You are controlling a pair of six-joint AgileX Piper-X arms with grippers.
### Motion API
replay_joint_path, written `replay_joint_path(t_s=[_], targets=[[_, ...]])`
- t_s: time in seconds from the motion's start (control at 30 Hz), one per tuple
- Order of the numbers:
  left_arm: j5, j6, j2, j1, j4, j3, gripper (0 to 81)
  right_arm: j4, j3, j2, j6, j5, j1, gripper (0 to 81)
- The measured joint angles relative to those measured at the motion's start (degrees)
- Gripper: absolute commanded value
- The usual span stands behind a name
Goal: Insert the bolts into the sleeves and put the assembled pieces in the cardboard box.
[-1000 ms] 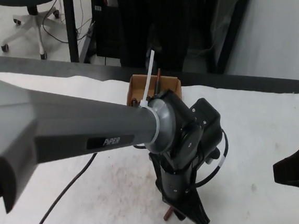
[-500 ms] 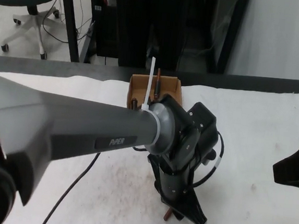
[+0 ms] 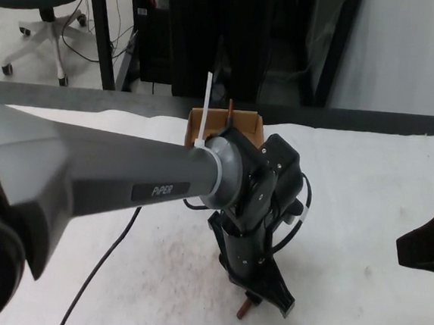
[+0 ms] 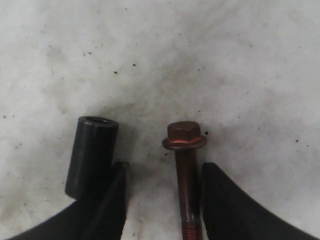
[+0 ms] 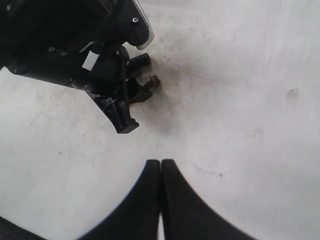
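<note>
On cloth (image 4: 225, 60), L gripper (image 4: 162, 175), jaws apart, straddles bolt (image 4: 186, 165), seemingly ungripped; sleeve (image 4: 92, 152) just beside; R gripper (image 5: 160, 165) jaws together.

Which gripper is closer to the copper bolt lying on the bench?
Left. The left gripper is right at the bolt, its open fingers on either side of the shank. The right gripper sits farther off over the white cloth, fingers shut.

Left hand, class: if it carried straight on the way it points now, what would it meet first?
Probably the bolt: its shank lies between the fingers of the open left hand, head just ahead. The black sleeve sits outside one finger, off the line. Depth is unclear.
</note>
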Motion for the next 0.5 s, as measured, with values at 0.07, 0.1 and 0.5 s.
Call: replay_joint_path(t_s=[0.07, 0.1, 0.5], targets=[[1.0, 0.0, 0.0, 0.1, 0.0, -0.2, 42.6, 0.0, 0.0, 0.0, 0.0, 0.0, 0.0, 0.3], [1.2, 0.0, 0.0, 0.1, -0.1, -0.1, 42.6, 0.0, 0.0, 0.0, 0.0, 0.0, 0.0, 0.3], [3.2, 0.0, 0.1, -0.3, -1.7, -0.1, 18.5, -1.5, 0.0, 0.0, 0.0, 0.0, 0.0, 0.3]])
